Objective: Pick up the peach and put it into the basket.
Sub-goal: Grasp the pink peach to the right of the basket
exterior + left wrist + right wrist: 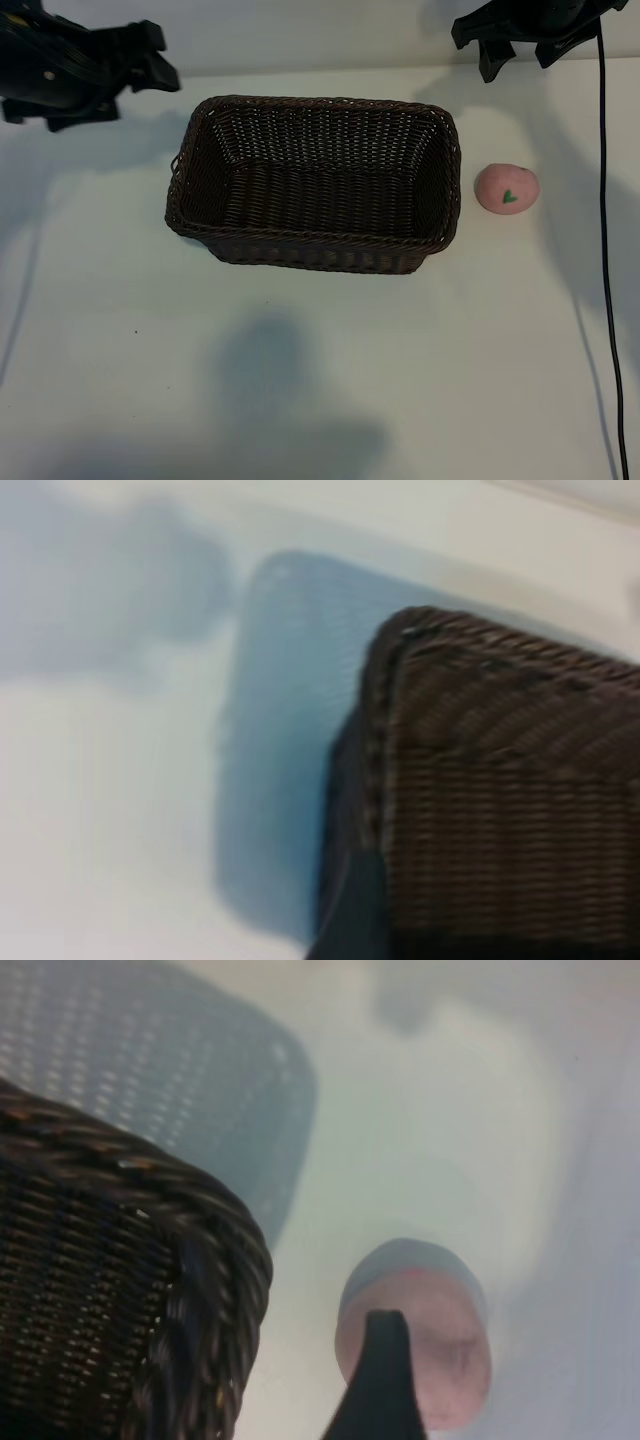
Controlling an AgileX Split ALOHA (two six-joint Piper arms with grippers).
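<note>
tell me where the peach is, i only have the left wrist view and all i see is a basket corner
Observer: The peach sits on the table, just outside the basket, on the right arm's side.
Operator: anything in the basket yet
Observer: No, the exterior view shows its inside empty.
Operator: which gripper is closer to the peach
Observer: The right gripper; its wrist view shows the peach directly beyond a fingertip. The left gripper is at the basket's other end.
</note>
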